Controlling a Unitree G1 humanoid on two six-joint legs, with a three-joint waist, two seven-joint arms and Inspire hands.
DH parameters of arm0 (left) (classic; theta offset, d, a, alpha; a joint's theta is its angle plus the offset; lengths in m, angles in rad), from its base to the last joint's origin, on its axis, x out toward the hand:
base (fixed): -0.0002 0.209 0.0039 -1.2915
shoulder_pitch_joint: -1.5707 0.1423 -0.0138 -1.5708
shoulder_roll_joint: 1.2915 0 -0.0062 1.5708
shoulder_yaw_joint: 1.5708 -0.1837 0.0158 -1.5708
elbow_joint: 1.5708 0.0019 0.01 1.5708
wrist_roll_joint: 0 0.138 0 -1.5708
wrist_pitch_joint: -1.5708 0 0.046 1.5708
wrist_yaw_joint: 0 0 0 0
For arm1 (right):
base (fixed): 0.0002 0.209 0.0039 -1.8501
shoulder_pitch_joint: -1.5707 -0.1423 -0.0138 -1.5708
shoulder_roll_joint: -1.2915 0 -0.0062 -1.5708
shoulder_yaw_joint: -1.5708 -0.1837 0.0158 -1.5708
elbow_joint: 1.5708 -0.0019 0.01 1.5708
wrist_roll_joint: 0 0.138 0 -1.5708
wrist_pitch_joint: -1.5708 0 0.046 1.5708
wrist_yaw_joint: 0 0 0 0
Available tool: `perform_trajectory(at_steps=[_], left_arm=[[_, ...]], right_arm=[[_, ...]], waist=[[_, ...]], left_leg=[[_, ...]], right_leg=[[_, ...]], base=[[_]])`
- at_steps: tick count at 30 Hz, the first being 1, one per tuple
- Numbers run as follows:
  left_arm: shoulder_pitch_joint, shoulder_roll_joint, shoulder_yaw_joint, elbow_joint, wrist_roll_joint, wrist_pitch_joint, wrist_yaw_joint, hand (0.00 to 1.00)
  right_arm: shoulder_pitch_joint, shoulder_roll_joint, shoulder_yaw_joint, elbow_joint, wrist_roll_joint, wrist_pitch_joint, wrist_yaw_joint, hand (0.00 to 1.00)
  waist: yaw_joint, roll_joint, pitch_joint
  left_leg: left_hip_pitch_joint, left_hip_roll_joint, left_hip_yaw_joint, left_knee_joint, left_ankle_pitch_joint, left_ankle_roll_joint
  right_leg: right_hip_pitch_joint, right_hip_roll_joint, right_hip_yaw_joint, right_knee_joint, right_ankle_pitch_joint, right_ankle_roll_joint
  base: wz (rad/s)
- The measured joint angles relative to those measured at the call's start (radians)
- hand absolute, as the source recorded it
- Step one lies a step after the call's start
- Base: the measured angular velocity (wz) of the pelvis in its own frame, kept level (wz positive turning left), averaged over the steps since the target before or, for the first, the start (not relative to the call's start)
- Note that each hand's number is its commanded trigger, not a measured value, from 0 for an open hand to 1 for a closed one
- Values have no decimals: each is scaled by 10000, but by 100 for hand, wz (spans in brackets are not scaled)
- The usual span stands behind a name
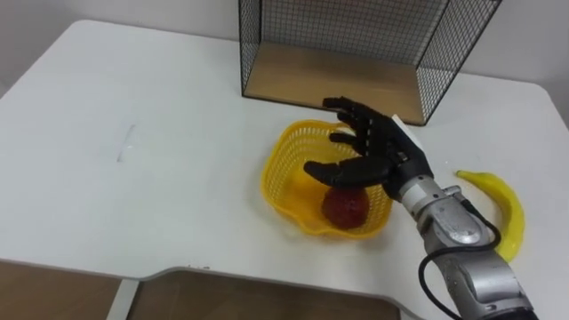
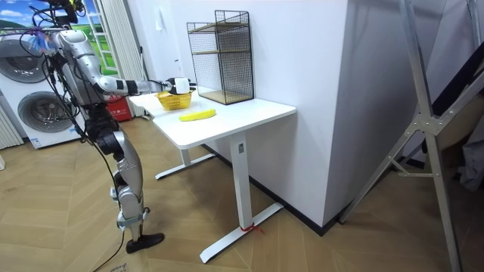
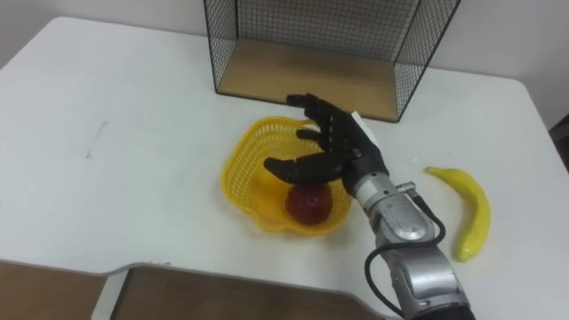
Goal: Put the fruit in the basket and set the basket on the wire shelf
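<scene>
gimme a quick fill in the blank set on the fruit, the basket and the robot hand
1. The red fruit lies inside the ____ basket.
2. The banana lies on the table, to the robot's ____ of the basket.
3. The right robot hand, over the basket, is ____, not shut.

Missing words: yellow; right; open

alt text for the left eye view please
The robot's right hand, fingers spread open, hovers over a yellow basket holding a red fruit on a white table. A banana lies on the table to the basket's right, and a wire shelf stands just behind the basket.
</scene>
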Motion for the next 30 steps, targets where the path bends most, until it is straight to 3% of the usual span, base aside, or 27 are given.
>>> perform_trajectory(at_steps=[5, 13, 20, 23, 26, 30], left_arm=[[18, 0, 6, 2, 13, -7, 1, 0], [18, -1, 189, 29, 10, -39, -1, 0], [364, -82, 212, -81, 32, -40, -8, 0], [429, -97, 212, -123, 27, -53, -9, 0], [427, -92, 273, -128, 21, -129, -20, 0], [474, -99, 545, -268, 0, -150, -42, 0]], right_arm=[[0, -1, -70, -2, 1, 0, 0, 0], [0, -42, -938, -215, 8, -10, -330, 0], [55, -376, -1892, -807, 469, -17, -1213, 0], [30, -570, -2359, -1058, 1118, -70, -1601, 0], [30, -714, -2879, -1103, 1639, -84, -1757, 0], [28, -924, -3388, -1279, 1979, -135, -2016, 0]], waist=[[-83, 20, -48], [-202, 35, -57], [-486, 155, -162], [-569, 106, -149], [-612, -34, -67], [-728, -124, -82]], left_leg=[[18, 0, 3, 2, 1, 1], [8, 2, 8, 61, 0, 0], [72, -10, 20, 16, 1, 3], [140, -13, 59, -26, 8, 10], [140, -23, 58, -20, 7, 9], [24, -22, 43, 11, 6, 8]], right_leg=[[-1, -2, 4, 27, 1, -1], [10, -10, -1, 49, 2, -3], [21, -17, 39, 50, 1, -3], [39, -16, 85, 51, -2, 2], [46, -16, 94, 31, -9, 10], [-40, -11, 97, 12, -9, 10]], base=[[0], [0], [0], [-4], [0], [0]])
